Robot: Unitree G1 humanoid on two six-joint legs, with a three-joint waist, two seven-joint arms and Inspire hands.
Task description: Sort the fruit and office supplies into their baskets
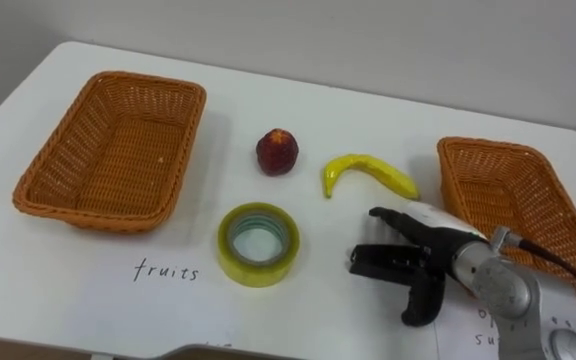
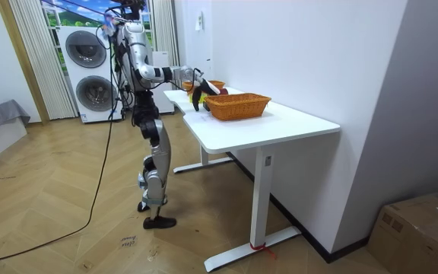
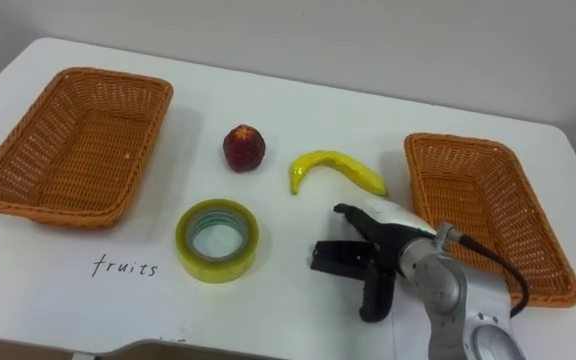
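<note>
A red apple (image 1: 277, 151) and a yellow banana (image 1: 368, 170) lie mid-table, with a roll of yellow-green tape (image 1: 258, 243) in front of the apple. My right hand (image 1: 438, 250) hovers low just below the banana's right end, fingers stretched left and open, thumb hanging down. A white thing (image 1: 423, 212) shows along the hand's upper edge; I cannot tell what it is. One wicker basket (image 1: 28, 190) stands at the left above the handwritten word "fruits" (image 1: 166, 270). A second wicker basket (image 1: 458, 190) stands at the right, close beside the hand. Both hold nothing.
The white table (image 2: 280, 125) is set against a wall, and I stand at its long side in the room view. Two stacked washing machines (image 2: 90, 68) are behind me. Handwriting partly shows on the table under my right wrist.
</note>
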